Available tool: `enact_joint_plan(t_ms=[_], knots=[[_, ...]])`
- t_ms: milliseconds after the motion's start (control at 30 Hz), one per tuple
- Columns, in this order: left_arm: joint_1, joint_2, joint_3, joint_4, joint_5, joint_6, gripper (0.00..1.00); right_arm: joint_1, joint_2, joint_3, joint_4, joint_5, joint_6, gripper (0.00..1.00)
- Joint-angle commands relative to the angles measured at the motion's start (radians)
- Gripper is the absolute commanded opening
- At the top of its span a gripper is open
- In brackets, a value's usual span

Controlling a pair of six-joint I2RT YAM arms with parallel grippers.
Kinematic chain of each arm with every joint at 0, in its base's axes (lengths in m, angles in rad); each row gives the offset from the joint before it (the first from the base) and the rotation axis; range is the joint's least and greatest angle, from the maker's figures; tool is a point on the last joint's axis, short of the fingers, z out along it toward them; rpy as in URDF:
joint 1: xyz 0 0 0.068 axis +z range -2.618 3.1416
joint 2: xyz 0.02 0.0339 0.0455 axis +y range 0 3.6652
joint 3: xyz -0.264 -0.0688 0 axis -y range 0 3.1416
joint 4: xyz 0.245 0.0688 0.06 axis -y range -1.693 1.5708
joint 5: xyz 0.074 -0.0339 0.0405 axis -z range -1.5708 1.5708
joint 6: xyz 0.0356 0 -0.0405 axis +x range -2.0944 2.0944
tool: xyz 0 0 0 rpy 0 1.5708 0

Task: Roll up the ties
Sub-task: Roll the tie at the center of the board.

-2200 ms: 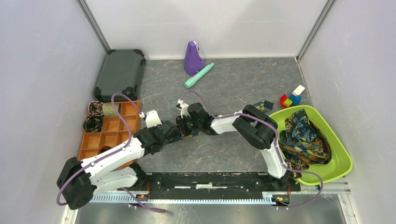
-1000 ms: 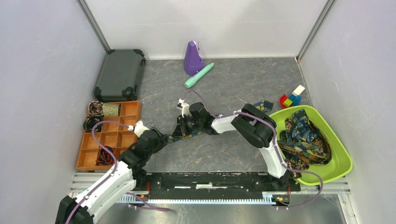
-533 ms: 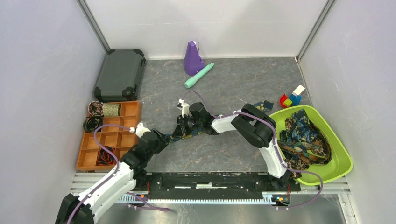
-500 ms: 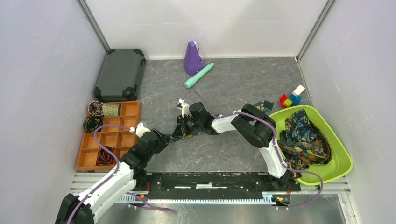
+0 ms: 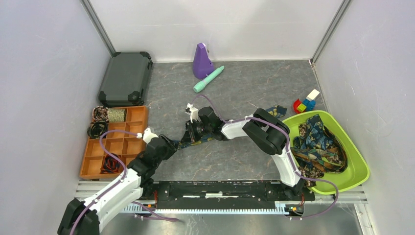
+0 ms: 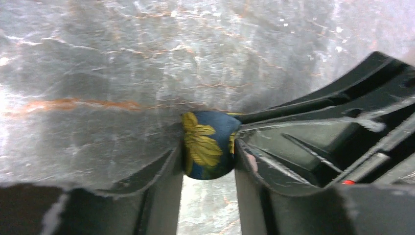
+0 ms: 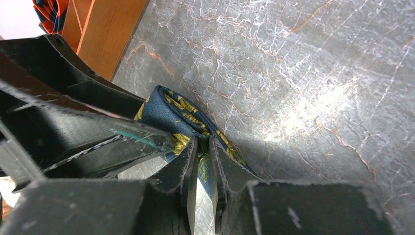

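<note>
A navy tie with yellow flowers [image 5: 185, 143] lies as a narrow strip on the grey table between my two grippers. My left gripper [image 5: 172, 145] is open around its folded end [image 6: 209, 146]. My right gripper [image 5: 191, 137] is shut on the same tie a little further along [image 7: 203, 159]. The tie's far end [image 5: 277, 110] shows behind the right arm. More ties [image 5: 317, 144] lie heaped in the green bin [image 5: 359, 169]. Coiled ties [image 5: 98, 129] sit in the orange tray [image 5: 125, 133].
A dark case [image 5: 126, 77] lies at the back left. A purple cone [image 5: 201, 60] and a teal cylinder [image 5: 208, 79] are at the back centre. Coloured toy blocks [image 5: 306, 102] sit by the right wall. The orange tray shows in the right wrist view [image 7: 105, 34].
The left arm lowered its gripper over the first second. Since then, both grippers have stayed at the tie, almost still.
</note>
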Motion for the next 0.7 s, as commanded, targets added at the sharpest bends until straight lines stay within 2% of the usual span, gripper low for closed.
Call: enact_joint_plan(t_ms=[0,133,233,500,667], knots=[[0.005,0.000,0.024,-0.011,-0.007,-0.005,0.56,-0.002,0.022,0.019,-0.096,0.035,-0.052,0.19],[0.004,-0.037,0.034,-0.064,-0.049,-0.005,0.71,-0.002,0.027,0.020,-0.099,0.037,-0.053,0.19],[0.005,-0.050,0.049,-0.114,-0.076,-0.007,0.71,-0.001,0.032,0.021,-0.098,0.037,-0.051,0.19],[0.005,-0.038,0.028,-0.054,-0.071,-0.005,0.55,-0.001,0.038,0.016,-0.087,0.038,-0.045,0.19],[0.004,0.003,0.024,-0.007,-0.061,0.003,0.42,-0.001,0.041,0.016,-0.083,0.037,-0.043,0.18]])
